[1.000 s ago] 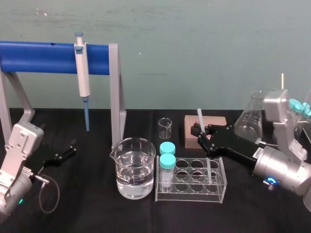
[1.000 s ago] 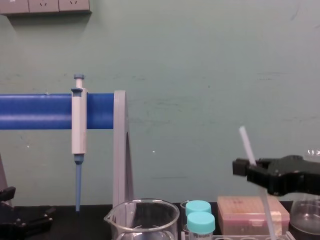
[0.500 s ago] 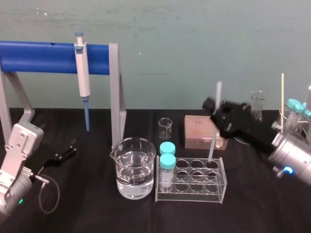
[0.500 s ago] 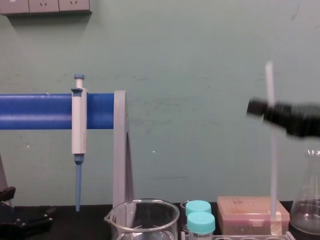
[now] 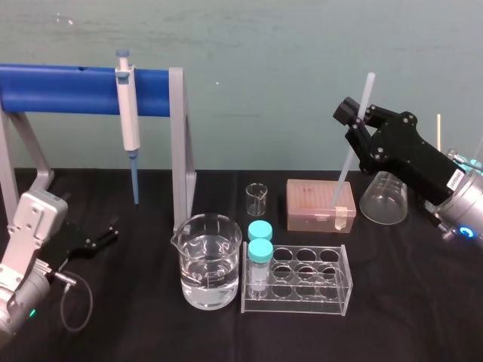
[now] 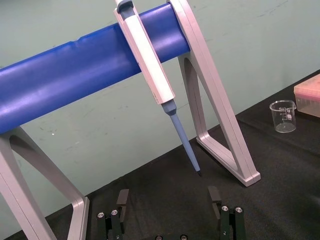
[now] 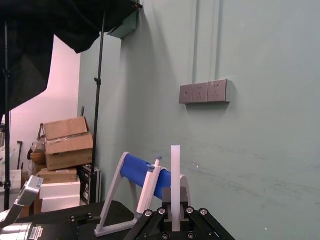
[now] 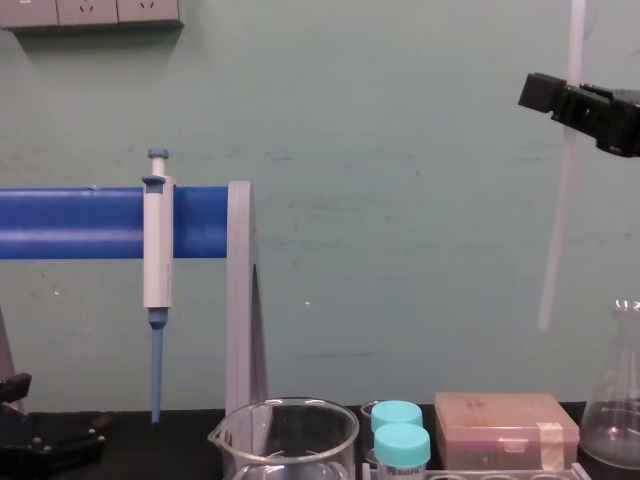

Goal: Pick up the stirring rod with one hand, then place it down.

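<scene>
My right gripper is black, blocky, dotted with screws, with a white label and a silver wrist lit blue. My left gripper is black behind a pale housing, trailing a grey cable.

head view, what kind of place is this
Most likely a chemistry lab bench: a pipette hangs on a blue rack, a beaker of clear liquid stands beside a tube rack with capped tubes, and the right pincer holds a stirring rod up.

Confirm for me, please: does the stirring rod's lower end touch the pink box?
No, the stirring rod, gripped by the right end effector, hangs with its lower end in the air well above the pink box.
</scene>
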`<state>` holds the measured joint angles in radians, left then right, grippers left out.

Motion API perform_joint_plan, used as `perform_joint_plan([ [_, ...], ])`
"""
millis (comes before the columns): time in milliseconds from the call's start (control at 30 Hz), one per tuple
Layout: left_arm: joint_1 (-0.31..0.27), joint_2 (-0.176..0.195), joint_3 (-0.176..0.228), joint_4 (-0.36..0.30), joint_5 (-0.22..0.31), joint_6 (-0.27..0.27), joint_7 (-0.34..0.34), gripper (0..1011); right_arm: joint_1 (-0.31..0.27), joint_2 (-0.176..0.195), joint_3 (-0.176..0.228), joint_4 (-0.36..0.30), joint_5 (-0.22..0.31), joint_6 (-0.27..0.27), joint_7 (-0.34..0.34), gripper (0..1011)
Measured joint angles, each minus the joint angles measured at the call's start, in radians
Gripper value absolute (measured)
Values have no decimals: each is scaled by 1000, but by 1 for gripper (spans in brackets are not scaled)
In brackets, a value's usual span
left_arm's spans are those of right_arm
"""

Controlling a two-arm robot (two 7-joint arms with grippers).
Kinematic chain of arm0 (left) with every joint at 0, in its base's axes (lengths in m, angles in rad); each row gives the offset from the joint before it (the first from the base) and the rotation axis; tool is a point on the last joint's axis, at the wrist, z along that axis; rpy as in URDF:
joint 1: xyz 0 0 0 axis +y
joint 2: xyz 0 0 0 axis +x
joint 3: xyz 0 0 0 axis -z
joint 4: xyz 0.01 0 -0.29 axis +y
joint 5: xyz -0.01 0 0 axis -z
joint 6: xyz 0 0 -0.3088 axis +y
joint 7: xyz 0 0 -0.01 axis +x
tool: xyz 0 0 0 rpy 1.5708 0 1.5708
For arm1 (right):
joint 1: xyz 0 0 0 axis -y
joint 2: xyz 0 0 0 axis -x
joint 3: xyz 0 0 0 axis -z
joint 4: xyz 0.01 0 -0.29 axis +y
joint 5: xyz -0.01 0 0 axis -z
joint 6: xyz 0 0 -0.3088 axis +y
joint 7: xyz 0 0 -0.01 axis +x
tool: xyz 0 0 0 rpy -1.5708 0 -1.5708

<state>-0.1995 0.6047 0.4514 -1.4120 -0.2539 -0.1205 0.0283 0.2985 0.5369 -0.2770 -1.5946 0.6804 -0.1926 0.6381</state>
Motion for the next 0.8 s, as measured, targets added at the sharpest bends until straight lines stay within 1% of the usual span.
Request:
perform_joint_plan([
  [800, 0, 0, 0, 0, 0, 0, 0, 1000, -29, 15, 7, -33, -6, 9, -20, 65],
])
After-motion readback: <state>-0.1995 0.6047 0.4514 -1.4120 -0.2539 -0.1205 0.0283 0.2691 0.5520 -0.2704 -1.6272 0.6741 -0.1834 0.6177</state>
